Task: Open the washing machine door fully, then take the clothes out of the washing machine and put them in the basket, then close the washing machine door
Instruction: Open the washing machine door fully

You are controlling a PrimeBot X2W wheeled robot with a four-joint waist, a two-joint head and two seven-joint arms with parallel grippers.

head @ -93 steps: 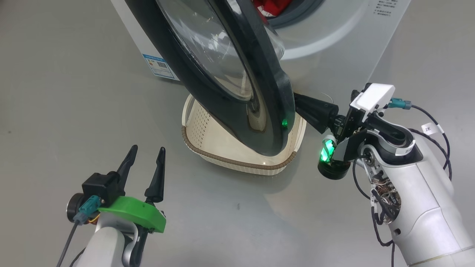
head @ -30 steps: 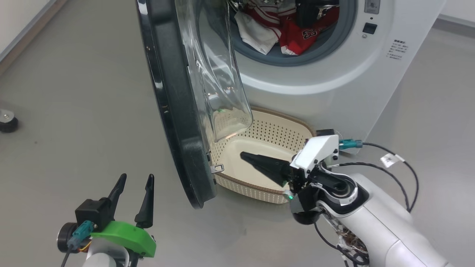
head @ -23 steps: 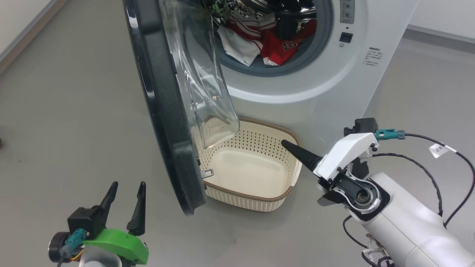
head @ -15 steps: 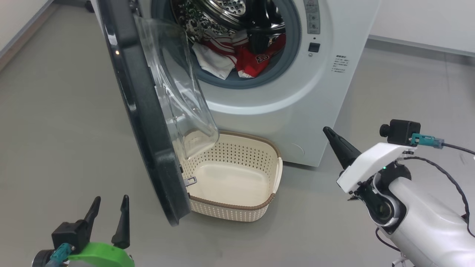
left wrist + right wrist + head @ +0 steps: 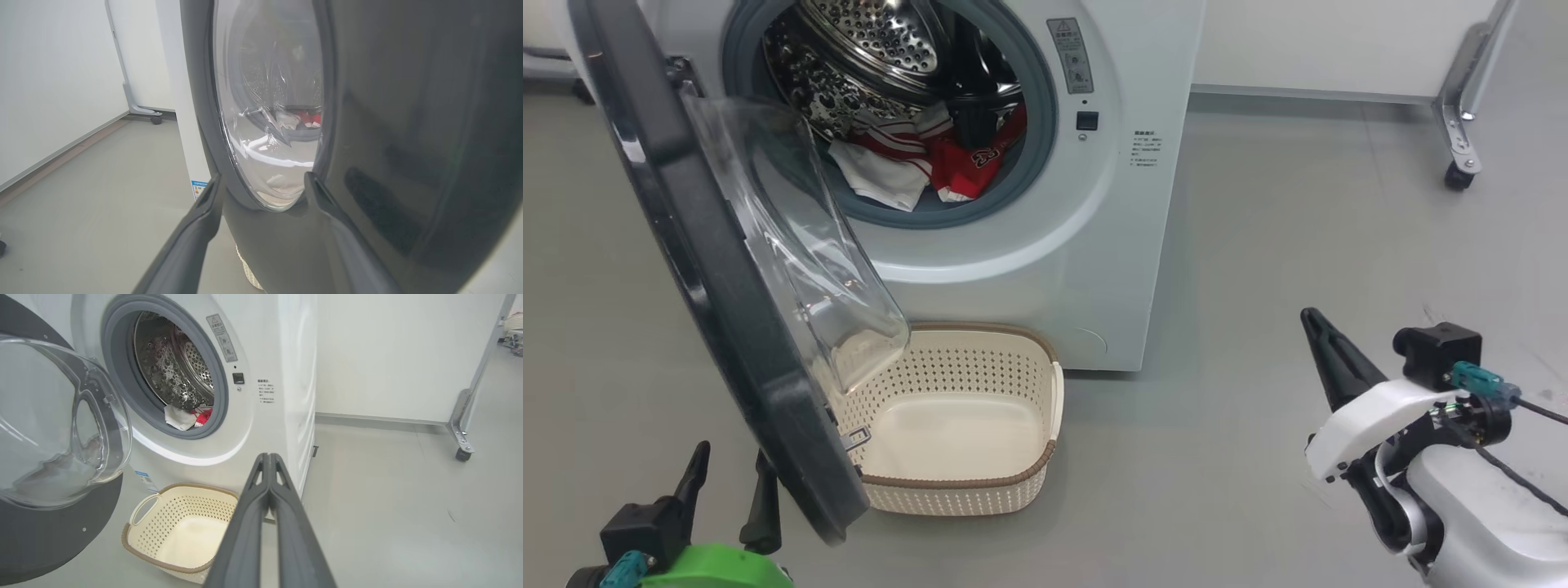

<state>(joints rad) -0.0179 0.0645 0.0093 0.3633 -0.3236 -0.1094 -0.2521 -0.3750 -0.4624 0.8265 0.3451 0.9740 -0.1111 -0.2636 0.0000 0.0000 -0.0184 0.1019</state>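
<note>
The washing machine door stands swung out from the opening, hinged at the 9 o'clock side of the washing machine. From the head camera it is seen nearly edge-on, running from 11 o'clock down to 7 o'clock. Its clear glass bowl bulges toward 3 o'clock, and its lower edge overlaps the basket's 9 o'clock side. I cannot tell whether the two touch.

The clothes lie at 6 o'clock inside the steel drum, red fabric with white panels, the front folds resting on the grey seal.

The basket sits on the floor just in front of the washer's base, at 6 o'clock of the opening. Its bare cream bottom shows, with the brown rim running around it.

The left claw is at 7 o'clock in the head view, its jaws spread wide and gripping nothing. It is just beside the door's lower outer face. In the left wrist view its two fingers frame the black rim and glass. Contact with the door cannot be judged.

The right claw is at 4 o'clock, fingers pressed flat together and empty. It hovers over the floor, well apart from the washer and basket, with its tip pointing toward 11 o'clock.

A wheeled metal frame leg stands at 2 o'clock by the wall.
</note>
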